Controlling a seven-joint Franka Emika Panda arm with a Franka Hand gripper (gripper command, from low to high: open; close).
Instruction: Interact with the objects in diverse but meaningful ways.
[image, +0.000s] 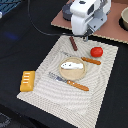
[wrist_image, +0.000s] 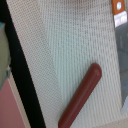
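- The arm hangs over the far edge of the mat (image: 50, 87), and its fingers (image: 85, 36) are just above the sausage (image: 73, 43) — I cannot tell if they are open or closed, because the white body hides them and the wrist view does not show them.
- The sausage (wrist_image: 81, 96) lies flat on the mat (wrist_image: 65, 50), near its far edge, apart from the other things.
- Its long axis runs from the far edge toward the middle of the mat, a little slanted, with the near end pointing roughly at the plate (image: 73, 69). Both ends are rounded, so it has no real front.
- What may go wrong, in my opinion: the sausage is thin and round, so fingers closing along its length, and not across it, could push it away or let it roll.
- A grasp near one end could let it tip and slip out.
- The mat is soft — pressing down too low could drag or wrinkle it and disturb the tomato (image: 97, 51) and the plate with the fish (image: 71, 64).
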